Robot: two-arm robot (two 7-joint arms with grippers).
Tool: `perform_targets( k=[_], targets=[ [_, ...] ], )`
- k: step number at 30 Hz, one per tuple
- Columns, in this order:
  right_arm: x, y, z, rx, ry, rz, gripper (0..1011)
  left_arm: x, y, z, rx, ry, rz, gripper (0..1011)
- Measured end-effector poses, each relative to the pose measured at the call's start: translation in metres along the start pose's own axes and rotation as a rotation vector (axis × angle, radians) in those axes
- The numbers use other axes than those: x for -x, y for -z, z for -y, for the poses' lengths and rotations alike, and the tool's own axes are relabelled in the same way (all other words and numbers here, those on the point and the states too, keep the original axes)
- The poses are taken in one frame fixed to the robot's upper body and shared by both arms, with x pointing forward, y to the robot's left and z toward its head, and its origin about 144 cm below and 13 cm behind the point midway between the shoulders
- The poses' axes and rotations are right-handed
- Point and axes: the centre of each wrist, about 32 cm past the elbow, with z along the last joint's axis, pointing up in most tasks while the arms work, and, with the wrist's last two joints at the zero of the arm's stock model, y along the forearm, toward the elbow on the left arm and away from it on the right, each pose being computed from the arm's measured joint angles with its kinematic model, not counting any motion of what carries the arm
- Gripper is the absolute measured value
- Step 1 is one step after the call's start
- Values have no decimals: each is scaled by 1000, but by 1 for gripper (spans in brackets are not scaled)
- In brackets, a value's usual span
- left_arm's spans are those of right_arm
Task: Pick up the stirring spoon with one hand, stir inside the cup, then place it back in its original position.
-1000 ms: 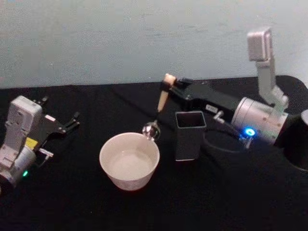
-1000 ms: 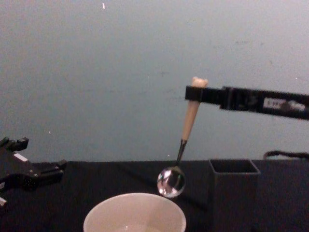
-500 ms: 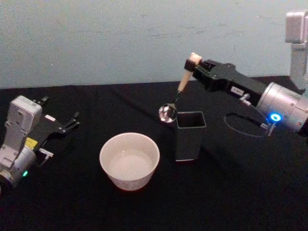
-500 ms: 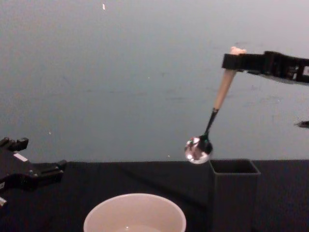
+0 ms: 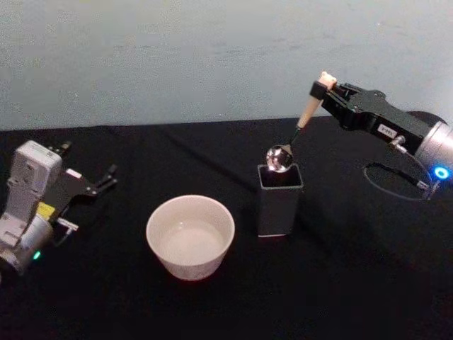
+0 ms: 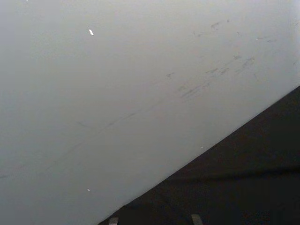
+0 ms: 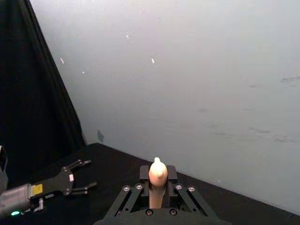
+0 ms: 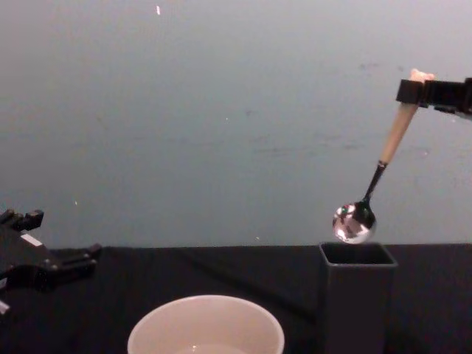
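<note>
My right gripper [image 5: 324,90] is shut on the cream handle of the stirring spoon [image 5: 303,117], near its bear-head top [image 7: 158,171]. The spoon [image 8: 387,151] hangs tilted, and its shiny bowl [image 8: 353,223] hovers just above the open top of the dark grey square holder [image 8: 358,295], the original position [image 5: 279,198]. The cream-white cup [image 5: 190,236] stands on the black table to the holder's left, its rim [image 8: 206,324] low in the chest view. My left gripper [image 5: 99,183] rests open at the table's far left, away from both.
Black cloth covers the table [image 5: 340,283], with a pale blue-grey wall [image 5: 177,57] behind. A dark cable [image 5: 393,185] hangs in a loop from my right arm. My left gripper's fingers [image 8: 70,259] lie low at the chest view's left edge.
My right gripper has carried the spoon up and to the right, from beside the cup's far rim to just above the holder's opening. The left arm has not moved.
</note>
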Motion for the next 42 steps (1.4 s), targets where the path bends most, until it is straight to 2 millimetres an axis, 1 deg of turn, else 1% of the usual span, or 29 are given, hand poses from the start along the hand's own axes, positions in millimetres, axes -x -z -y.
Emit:
perform_targets(
  k=[6,14,27,42],
  targets=[
    [-3,3,5,10,7,9,212,0,0,0,0,0,0,1001],
    [-2,14,6,33,3,36,212,0,0,0,0,0,0,1001],
    [-1,31,3,68,2,63,212,0,0,0,0,0,0,1001],
    [-1,51,-2,148,9,74,212,0,0,0,0,0,0,1001]
  ],
)
